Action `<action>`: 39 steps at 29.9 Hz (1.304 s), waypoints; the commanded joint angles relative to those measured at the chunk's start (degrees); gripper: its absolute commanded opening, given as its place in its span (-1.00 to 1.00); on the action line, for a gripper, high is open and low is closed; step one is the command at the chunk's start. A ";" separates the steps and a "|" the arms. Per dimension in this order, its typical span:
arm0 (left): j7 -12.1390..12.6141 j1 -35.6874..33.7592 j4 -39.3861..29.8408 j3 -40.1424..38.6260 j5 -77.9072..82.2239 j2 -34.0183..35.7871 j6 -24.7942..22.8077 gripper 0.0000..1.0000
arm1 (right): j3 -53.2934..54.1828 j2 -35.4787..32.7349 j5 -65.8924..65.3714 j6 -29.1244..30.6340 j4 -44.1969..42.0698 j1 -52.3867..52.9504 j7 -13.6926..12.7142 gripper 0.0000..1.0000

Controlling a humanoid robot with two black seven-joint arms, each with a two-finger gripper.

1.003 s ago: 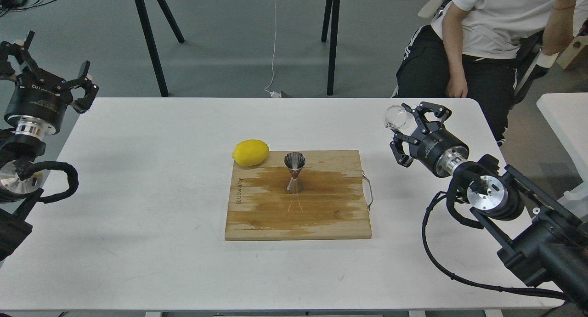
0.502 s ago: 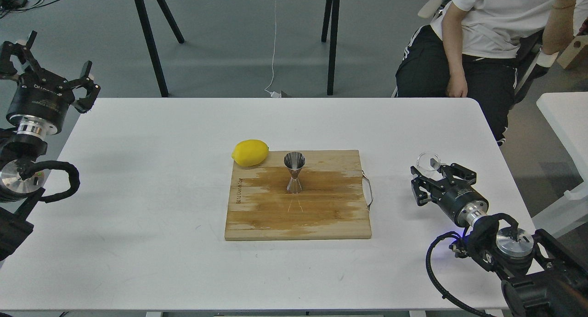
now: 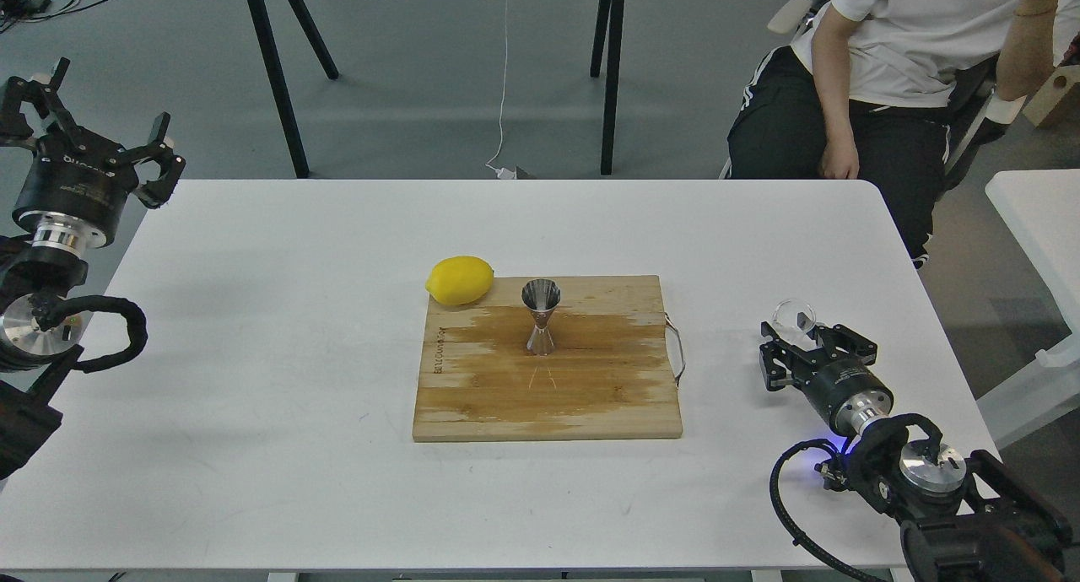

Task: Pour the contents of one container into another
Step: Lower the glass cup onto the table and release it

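Right gripper (image 3: 797, 346): low over the white table (image 3: 253, 396), well to the right of the wooden cutting board (image 3: 548, 396), fingers (image 3: 769, 363) splayed to either side of the glass cup. Whether closed on the cup or merely around it: cannot tell.

Glass cup (image 3: 794, 315): clear, short, round; at the far tip of the right gripper, between its fingers, right of the board and apart from it. Resting on the table or held just above it: cannot tell. Contents not discernible.

Steel jigger (image 3: 541, 316): hourglass form, upright on the board, toward its far edge, near the middle; well to the left of the cup and the right gripper.

Lemon (image 3: 460, 280): yellow, at the board's far-left corner, overlapping its edge, just left of the jigger.

Left gripper (image 3: 101, 135): raised beside the table's far-left corner, well left of the board, fingers spread wide, holding nothing.

Board surface: darker stained patch across the middle; metal handle (image 3: 677, 350) on the right edge.
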 commanded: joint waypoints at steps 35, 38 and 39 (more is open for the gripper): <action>0.05 -0.15 0.00 -0.01 0.00 -0.09 0.09 1.00 | 2.12 1.68 0.18 -0.55 -2.83 0.19 1.05 0.71; 0.05 -0.24 -0.09 -0.01 0.00 -0.09 0.09 1.00 | 2.04 1.68 0.27 -0.28 -2.22 0.19 1.23 0.88; 0.05 -0.24 -0.09 -0.01 0.00 -0.09 0.09 1.00 | 2.04 1.68 0.27 -0.11 -1.95 0.19 1.23 0.89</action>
